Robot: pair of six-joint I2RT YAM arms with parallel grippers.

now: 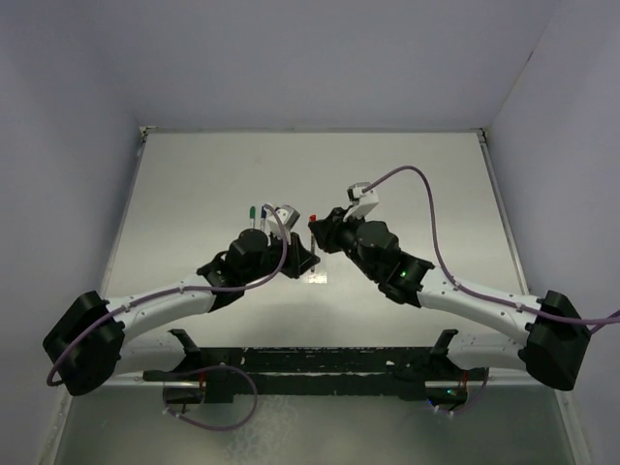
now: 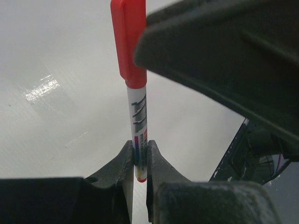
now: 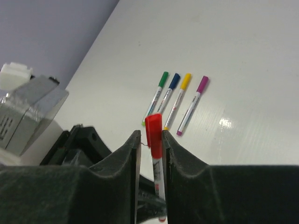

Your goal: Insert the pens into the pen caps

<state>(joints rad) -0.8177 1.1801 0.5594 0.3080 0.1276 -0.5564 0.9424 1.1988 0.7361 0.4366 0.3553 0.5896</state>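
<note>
Five pens [image 3: 191, 106] show in all. Four of them lie on the bench [image 3: 243, 56], one each with a green cap [image 3: 163, 79], a blue cap [image 3: 174, 80], a yellow cap [image 3: 185, 80] and a purple cap [image 3: 202, 84]. The fifth pen [image 2: 140, 116] carries a red cap [image 2: 128, 42]. That makes five caps, one of each colour, each seated on a pen. There are two arms, a left arm [image 1: 165, 305] and a right arm [image 1: 475, 295], each with two fingers [image 3: 126, 158].
</note>
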